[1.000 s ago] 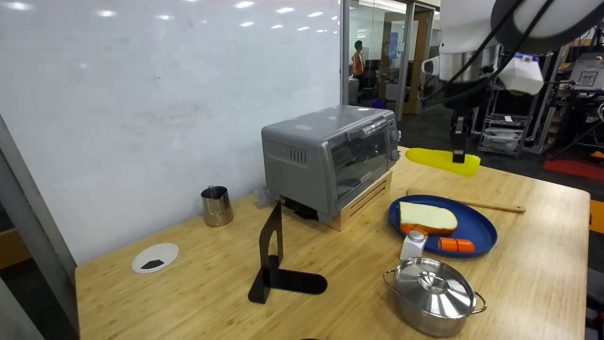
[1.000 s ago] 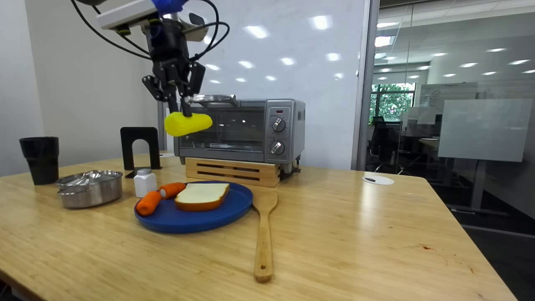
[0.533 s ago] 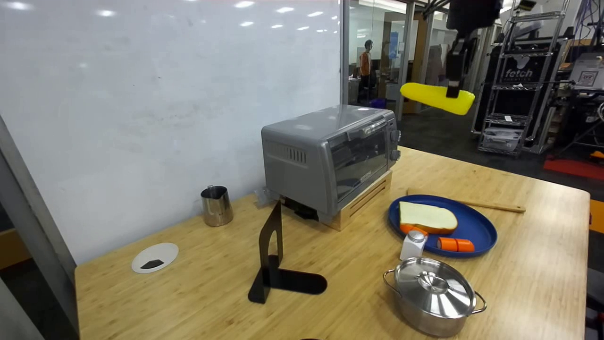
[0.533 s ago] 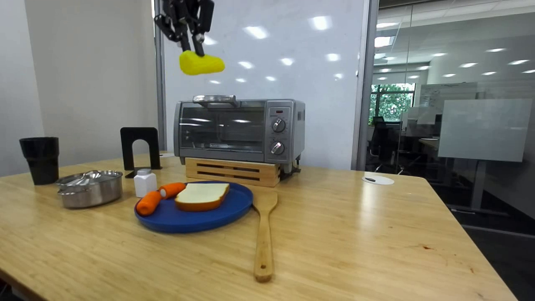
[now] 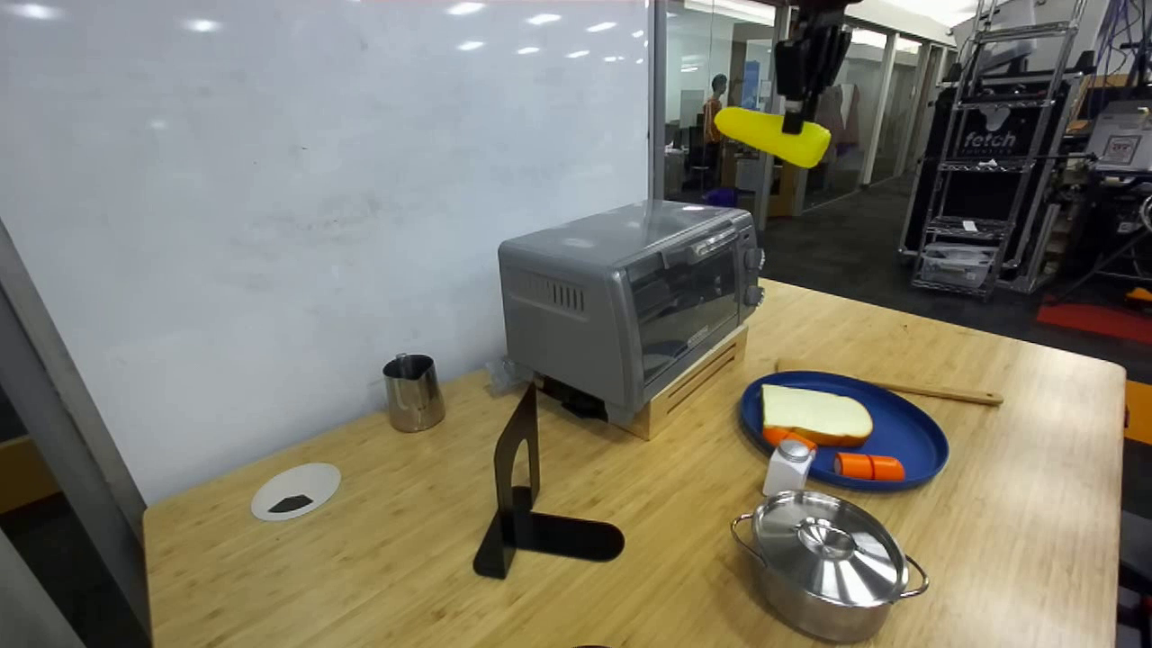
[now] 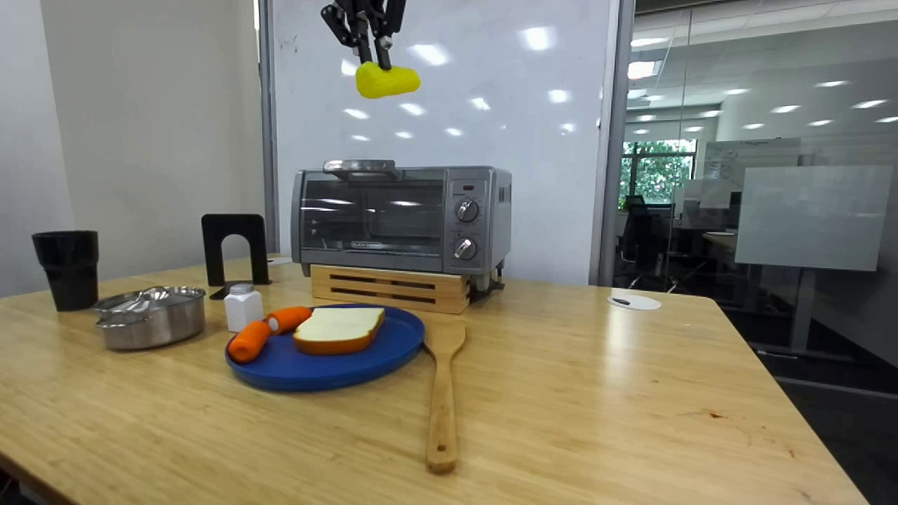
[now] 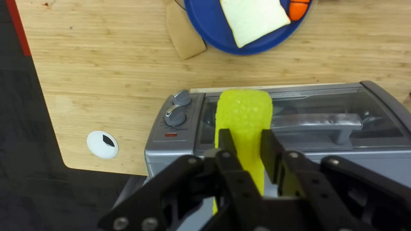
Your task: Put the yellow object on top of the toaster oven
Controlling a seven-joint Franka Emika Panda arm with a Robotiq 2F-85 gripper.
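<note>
The yellow object (image 5: 756, 130) is long and slightly curved, held level in the air. My gripper (image 5: 794, 124) is shut on it, with one finger on each side near its thicker end. In an exterior view the gripper (image 6: 374, 64) and the yellow object (image 6: 394, 83) are well above the toaster oven (image 6: 484, 182), with a wide gap between. The silver-grey oven (image 5: 562, 333) has its glass door shut and a bare top. In the wrist view the yellow object (image 7: 244, 112) lies between the fingertips (image 7: 225, 138) and overlaps the oven's door; the gripper hides its rear part.
The oven stands on a wooden rack (image 6: 389, 286) before a whiteboard (image 5: 315, 180). A blue plate (image 6: 309, 375) holds bread and carrot pieces, beside a wooden spatula (image 6: 443, 400). A steel pot (image 5: 832, 558), white shaker (image 5: 788, 466), black bookend (image 5: 515, 504) and steel pitcher (image 5: 414, 393) are also there.
My gripper has risen with the yellow object in it, from in front of the oven door to above the oven's height. It has also moved over toward the oven.
</note>
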